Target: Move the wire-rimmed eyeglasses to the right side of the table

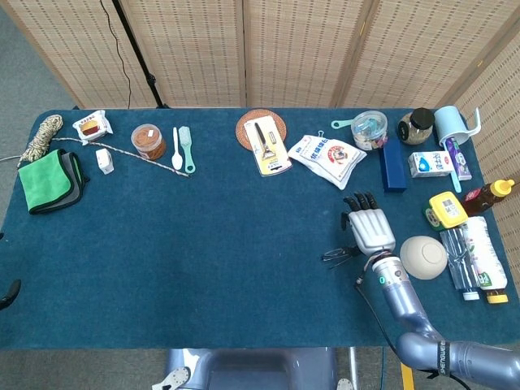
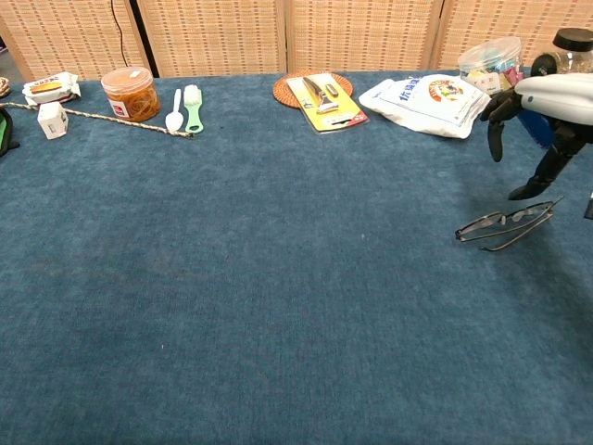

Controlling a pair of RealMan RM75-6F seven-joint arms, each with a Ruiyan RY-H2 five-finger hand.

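The wire-rimmed eyeglasses [image 1: 338, 255] [image 2: 505, 223] lie flat on the blue cloth toward the right part of the table. My right hand [image 1: 370, 225] [image 2: 547, 109] hovers just above and to the right of them, fingers spread and holding nothing; a dark fingertip [image 2: 524, 190] hangs a little above the right end of the frame without touching it. My left hand just shows at the left edge of the head view.
Right of the hand sit an upturned cream bowl [image 1: 423, 257], bottles [image 1: 475, 258] and a yellow box [image 1: 446, 210]. Behind it are a blue box [image 1: 393, 166], a white pouch [image 1: 327, 157] and a clear tub [image 1: 370, 129]. A yellow knife card [image 1: 266, 146] lies at back centre.
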